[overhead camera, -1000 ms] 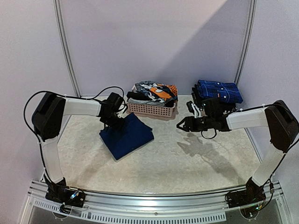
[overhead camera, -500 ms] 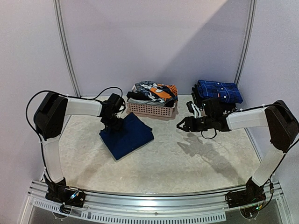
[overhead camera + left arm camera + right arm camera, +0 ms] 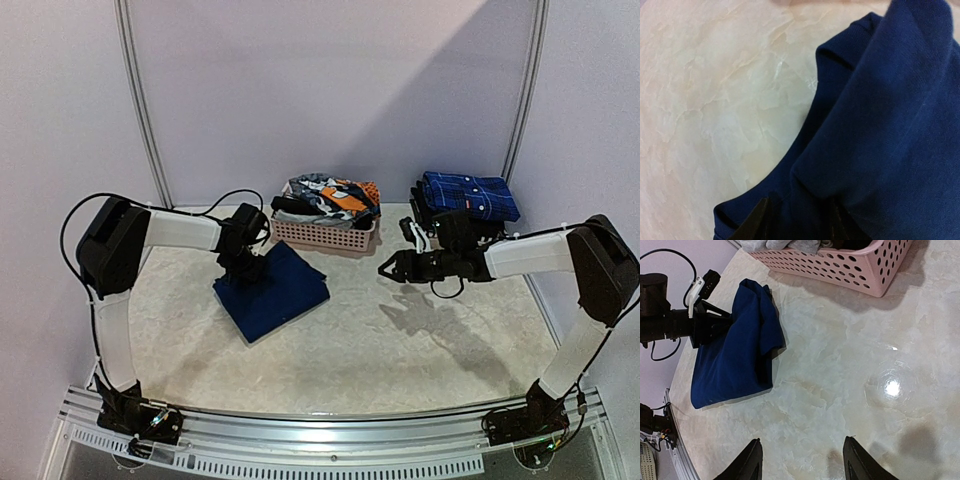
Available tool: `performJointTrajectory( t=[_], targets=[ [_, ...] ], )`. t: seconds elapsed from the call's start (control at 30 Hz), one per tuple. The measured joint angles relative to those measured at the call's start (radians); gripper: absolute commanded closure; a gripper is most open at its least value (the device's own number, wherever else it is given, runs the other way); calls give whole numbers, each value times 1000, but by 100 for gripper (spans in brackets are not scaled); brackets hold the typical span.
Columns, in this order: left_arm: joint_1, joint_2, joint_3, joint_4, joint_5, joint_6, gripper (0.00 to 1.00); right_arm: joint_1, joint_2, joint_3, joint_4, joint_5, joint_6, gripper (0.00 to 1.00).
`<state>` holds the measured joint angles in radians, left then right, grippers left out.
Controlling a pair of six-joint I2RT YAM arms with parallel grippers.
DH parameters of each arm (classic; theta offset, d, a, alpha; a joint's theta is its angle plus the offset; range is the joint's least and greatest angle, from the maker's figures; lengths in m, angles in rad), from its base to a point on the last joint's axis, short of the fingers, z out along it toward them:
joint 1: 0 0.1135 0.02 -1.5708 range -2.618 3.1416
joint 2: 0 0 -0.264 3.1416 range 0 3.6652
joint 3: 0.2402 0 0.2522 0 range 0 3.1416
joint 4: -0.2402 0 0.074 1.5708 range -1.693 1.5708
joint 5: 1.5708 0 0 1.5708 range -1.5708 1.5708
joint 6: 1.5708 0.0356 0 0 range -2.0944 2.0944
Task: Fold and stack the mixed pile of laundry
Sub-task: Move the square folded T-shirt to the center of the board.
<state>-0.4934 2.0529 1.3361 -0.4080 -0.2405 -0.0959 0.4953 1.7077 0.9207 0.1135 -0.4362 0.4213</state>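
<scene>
Fingers (image 3: 757, 223) of my left gripper (image 3: 799, 204) are standing apart on the navy garment (image 3: 272, 290). My right gripper (image 3: 802, 445) is hovering over the table (image 3: 850, 365), jaws parted, holding nothing.

The marbled table (image 3: 400, 350) bears a folded navy shirt (image 3: 272, 292) left, a pink basket (image 3: 325, 236) far centre, folded clothes (image 3: 468, 195) far right.

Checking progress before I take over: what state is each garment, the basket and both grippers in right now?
navy garment: folded, lying on the table, far edge bunched up.
basket garments: unfolded, heaped in the pink basket.
blue plaid stack: folded, piled at the far right corner.
left gripper: open, fingers astride a navy fold.
right gripper: open, empty, above the table.
</scene>
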Motion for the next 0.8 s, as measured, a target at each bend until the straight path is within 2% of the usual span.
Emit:
performJointTrajectory(
  t=[0.43,0.8],
  targets=[
    [-41,3,-6,38,82,41,67,0,-57,-34,-1,21,24,45],
    [-198,17,17,50,156,137,68,0,-182,-134,-2,47,49,45]
  ],
)
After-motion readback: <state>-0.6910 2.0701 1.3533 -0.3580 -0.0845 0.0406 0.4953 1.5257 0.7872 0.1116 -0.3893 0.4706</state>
